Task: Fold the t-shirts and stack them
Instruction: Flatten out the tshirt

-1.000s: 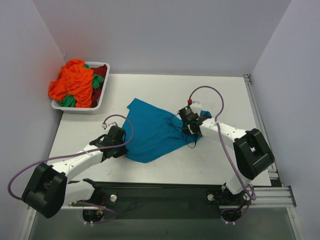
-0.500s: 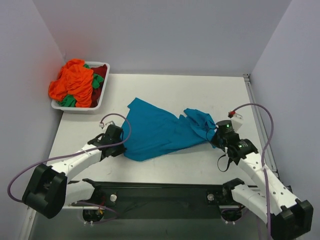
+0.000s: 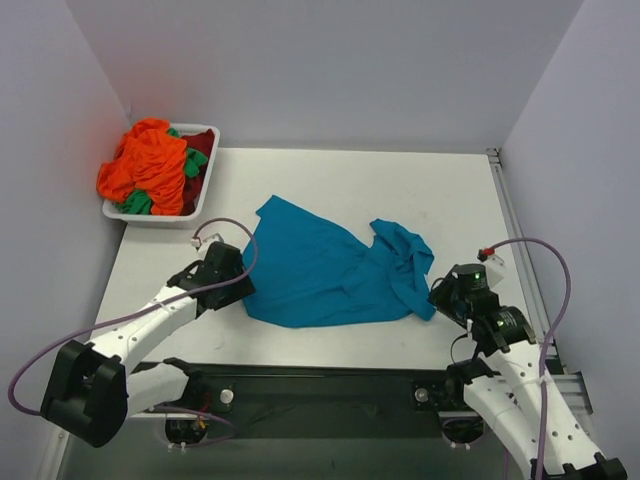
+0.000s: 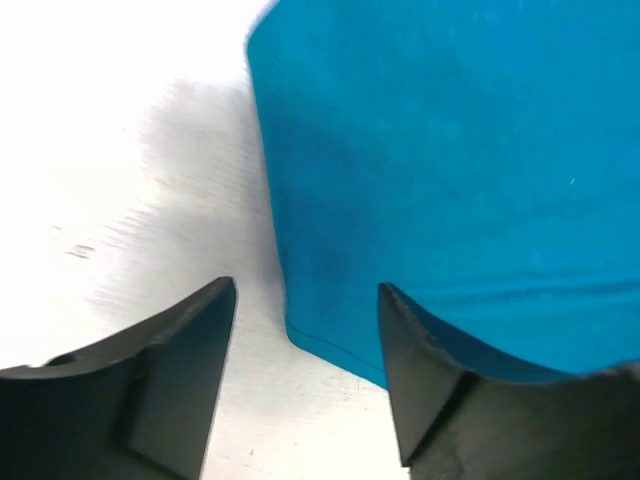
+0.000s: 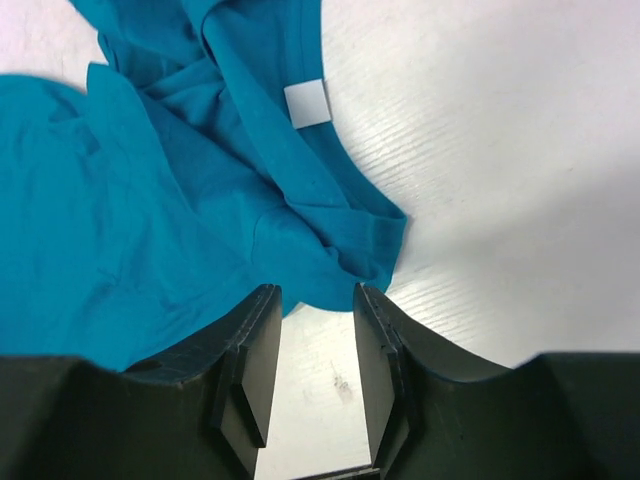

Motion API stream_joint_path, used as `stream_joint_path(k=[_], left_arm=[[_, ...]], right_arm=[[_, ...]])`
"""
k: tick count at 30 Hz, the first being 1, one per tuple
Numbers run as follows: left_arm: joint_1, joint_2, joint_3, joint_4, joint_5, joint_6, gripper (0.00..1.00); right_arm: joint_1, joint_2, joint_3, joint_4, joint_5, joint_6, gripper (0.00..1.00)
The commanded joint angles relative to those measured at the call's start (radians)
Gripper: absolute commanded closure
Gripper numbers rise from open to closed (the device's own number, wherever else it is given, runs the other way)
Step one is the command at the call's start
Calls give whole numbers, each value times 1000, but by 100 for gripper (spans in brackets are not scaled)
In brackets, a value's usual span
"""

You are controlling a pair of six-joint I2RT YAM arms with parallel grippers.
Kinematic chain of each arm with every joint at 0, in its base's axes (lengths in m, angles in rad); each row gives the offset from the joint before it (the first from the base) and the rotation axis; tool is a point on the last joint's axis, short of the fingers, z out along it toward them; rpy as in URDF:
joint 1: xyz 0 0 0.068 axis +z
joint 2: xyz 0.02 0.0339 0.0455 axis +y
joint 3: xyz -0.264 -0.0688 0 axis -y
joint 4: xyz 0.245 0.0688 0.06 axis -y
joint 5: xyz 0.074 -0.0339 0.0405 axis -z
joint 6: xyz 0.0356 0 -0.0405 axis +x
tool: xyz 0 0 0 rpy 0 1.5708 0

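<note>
**A:** What is hard to make out from where you stand?

**B:** How many shirts the white tray (image 3: 207,182) holds, at the far left corner of the tabletop (image 3: 350,180). The orange t-shirt (image 3: 145,165) is heaped on top and spills over the rim. Only scraps of a green t-shirt (image 3: 195,160) and a dark red t-shirt (image 3: 196,186) show around it. My right arm is cut off at the bottom edge of the overhead view.

**A:** And your arms?

**B:** Both lie low. The left one stretches in from the near left, and my left tool (image 4: 305,320) sits at the left edge of the teal-blue t-shirt (image 3: 320,270). Its fingers stand wide apart, with the shirt's near corner lying in the gap. Whether they touch the cloth, I cannot tell. My right tool (image 5: 315,310) points at the bunched right end. Its fingers are narrowly parted over bare tabletop, with the hem just beyond the tips.

**A:** Where is that shirt?

**B:** Spread out mid-tabletop, rumpled at the right, where a white label (image 5: 306,103) shows at the collar.
</note>
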State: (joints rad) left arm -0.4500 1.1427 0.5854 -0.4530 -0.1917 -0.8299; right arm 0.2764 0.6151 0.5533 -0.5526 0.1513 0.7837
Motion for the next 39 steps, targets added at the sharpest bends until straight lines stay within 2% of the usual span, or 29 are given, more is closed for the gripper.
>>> stream_joint_path(k=[1,4,5,7,8,14,20,21,22,27,32,38,39], left_arm=[[19,-35,112,-119,-139,2,29],[42,0,142,-133,-184,5,27],[51,15,145,-130,-187,5,27],[62,73,157,-109,-186,2,27],[69,100,163,-96,-174,3,27],[79,327,238,-27,-132,2,37],[73,361,255,57,-58,9,64],[68,355,263,45,-58,12,69],[59,342,272,34,-60,12,80],[-1,298,352,-47,-95,20,100],[-94,351,442,-84,-161,28,100],[-187,563,603,-96,-143,23,99],[-206,613,622,-90,-123,22,94]], right_arm=[[10,53,5,14,-68,-18,64],[101,136,33,62,-15,-17,63],[180,161,43,72,16,-11,63],[246,242,80,89,71,-8,62],[301,271,89,117,76,-8,62],[426,437,148,160,136,-1,62],[434,462,99,181,155,8,62],[434,462,94,184,160,8,62],[434,471,88,186,163,8,62],[409,508,71,198,182,11,63],[356,538,63,232,139,-9,64],[339,545,63,243,116,-15,64],[333,545,62,244,113,-15,64]])
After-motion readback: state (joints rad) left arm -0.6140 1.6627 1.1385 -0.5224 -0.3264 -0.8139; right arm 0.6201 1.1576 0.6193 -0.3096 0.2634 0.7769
